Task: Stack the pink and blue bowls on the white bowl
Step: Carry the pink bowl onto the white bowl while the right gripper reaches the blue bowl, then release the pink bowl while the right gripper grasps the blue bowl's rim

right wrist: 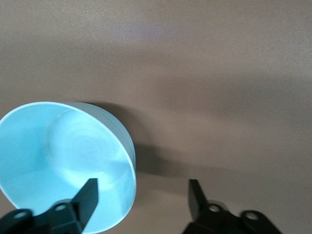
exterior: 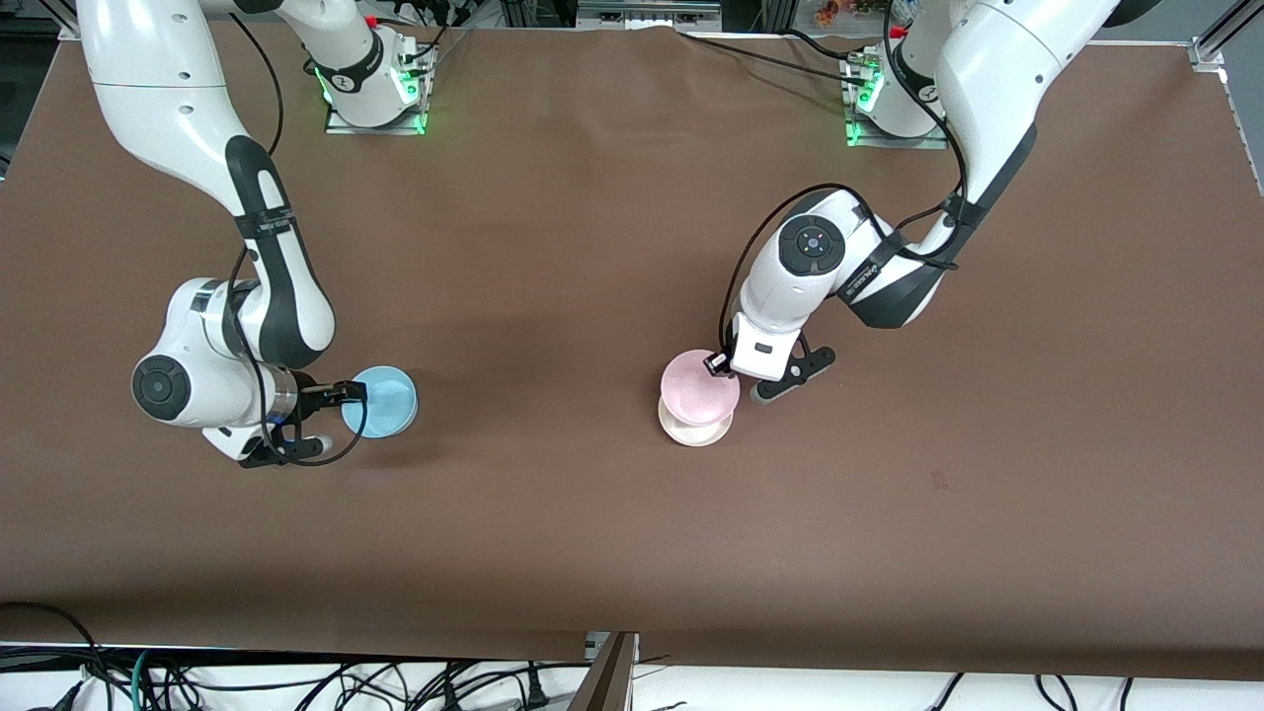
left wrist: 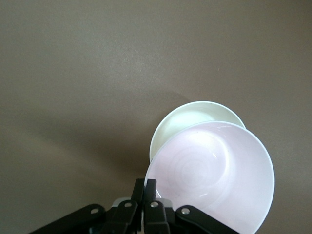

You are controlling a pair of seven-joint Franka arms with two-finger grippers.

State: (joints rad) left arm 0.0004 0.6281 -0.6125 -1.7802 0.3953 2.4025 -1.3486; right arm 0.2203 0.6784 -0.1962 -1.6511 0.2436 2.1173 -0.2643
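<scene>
Pink bowl (left wrist: 214,175) rim pinched in left fingers (left wrist: 146,192) over white bowl (left wrist: 195,117) | blue bowl (right wrist: 63,161) rim between open right fingers (right wrist: 90,195)

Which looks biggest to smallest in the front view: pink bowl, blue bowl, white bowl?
1. Pink bowl and blue bowl: about alike.
2. White bowl: smallest showing, only because the pink bowl, held above it, hides most of it.

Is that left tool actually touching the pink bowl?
Touching. In the left wrist view the left tool is pinched shut on the rim of the pink bowl, holding it over the white bowl.
</scene>
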